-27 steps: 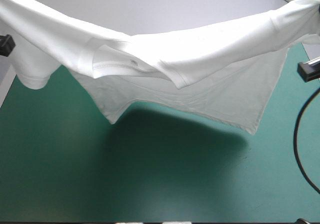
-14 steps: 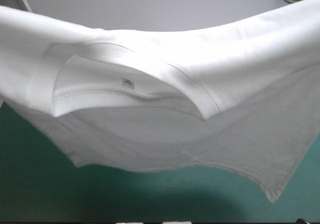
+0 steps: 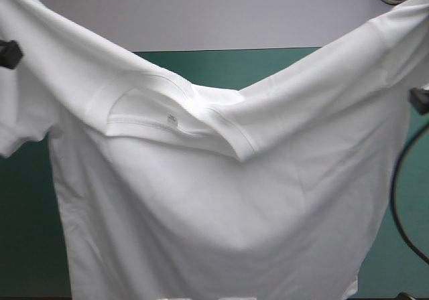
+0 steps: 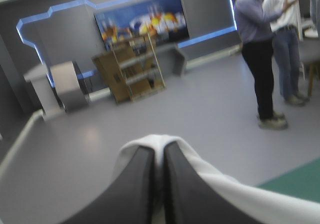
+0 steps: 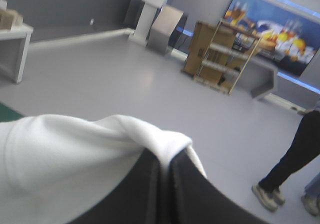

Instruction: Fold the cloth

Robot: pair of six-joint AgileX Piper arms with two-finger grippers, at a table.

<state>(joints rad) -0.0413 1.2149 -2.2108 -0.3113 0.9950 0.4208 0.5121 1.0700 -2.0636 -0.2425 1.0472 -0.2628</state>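
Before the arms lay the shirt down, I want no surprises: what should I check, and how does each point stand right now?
1. Left jaws shut on the T-shirt: ok, cloth pinched between them.
2. Right jaws shut on it: ok, likewise.
3. Shirt spread between both arms, collar near the middle: ok, though it sags there.
4. Shirt hanging clear of the teal-green table: cannot tell, it runs past the high view's near edge.
5. Table under the shirt free of clutter: cannot tell, the shirt hides most of it.
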